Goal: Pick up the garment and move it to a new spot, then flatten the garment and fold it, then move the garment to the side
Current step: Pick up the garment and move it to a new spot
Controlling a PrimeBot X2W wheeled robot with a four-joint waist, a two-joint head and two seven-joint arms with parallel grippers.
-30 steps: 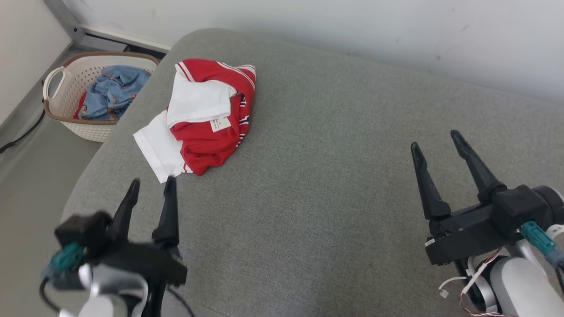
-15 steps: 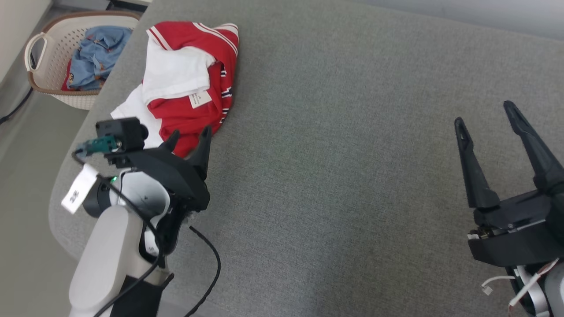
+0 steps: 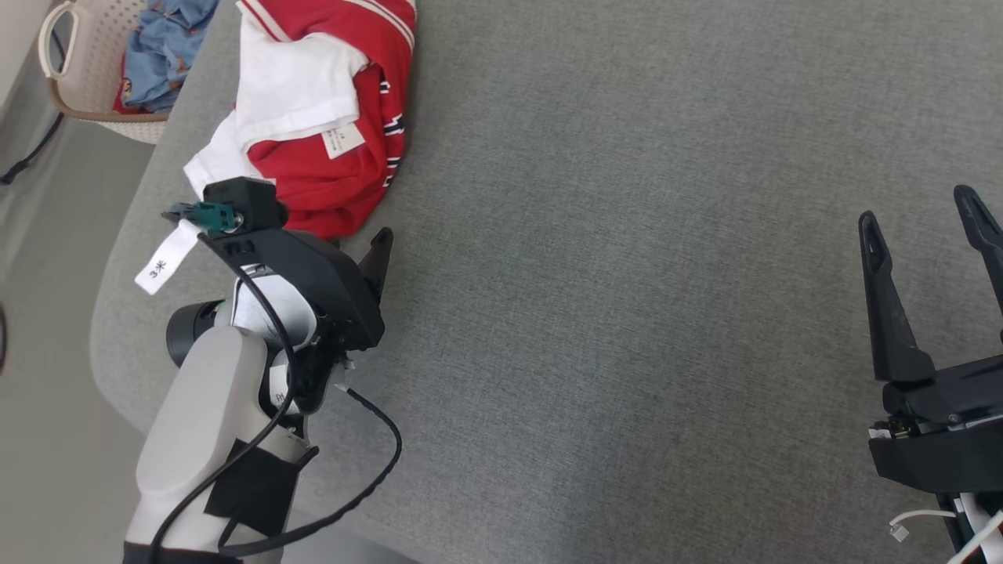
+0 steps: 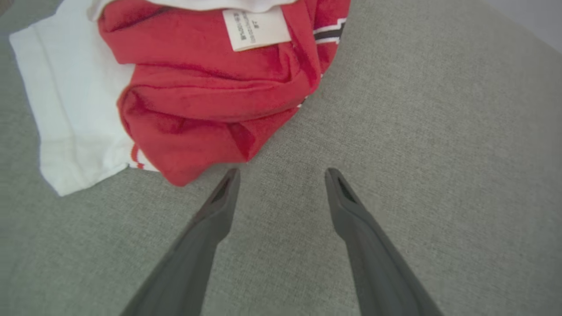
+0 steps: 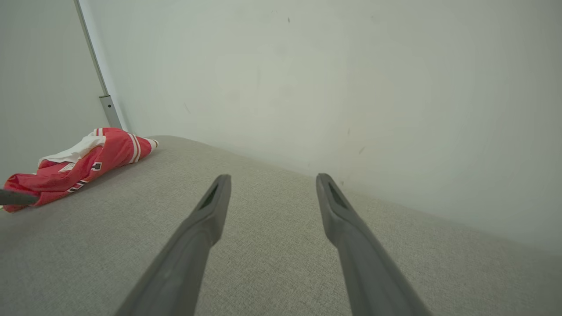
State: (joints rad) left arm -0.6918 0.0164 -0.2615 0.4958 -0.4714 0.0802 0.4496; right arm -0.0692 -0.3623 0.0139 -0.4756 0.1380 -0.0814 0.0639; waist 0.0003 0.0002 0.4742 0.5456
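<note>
Left gripper [image 4: 282, 173], fingers spread, points at bare cushion [image 3: 627, 298] just short of the near red fold of the garment [image 3: 329, 168]. Right gripper [image 3: 915, 205], also spread and holding nothing, hangs well apart on the right. I count one red-and-white garment, crumpled near the cushion's rounded left edge, white part nearest that edge. Wide open fabric runs between the two grippers. One basket [image 3: 102, 117] stands on the floor [image 3: 47, 258] beyond the edge, and one wall [image 5: 307, 87] bounds the far side.

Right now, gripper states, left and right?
Left gripper: open, empty, tips close to the edge of the red-and-white garment.
Right gripper: open, empty, well away from it.
</note>
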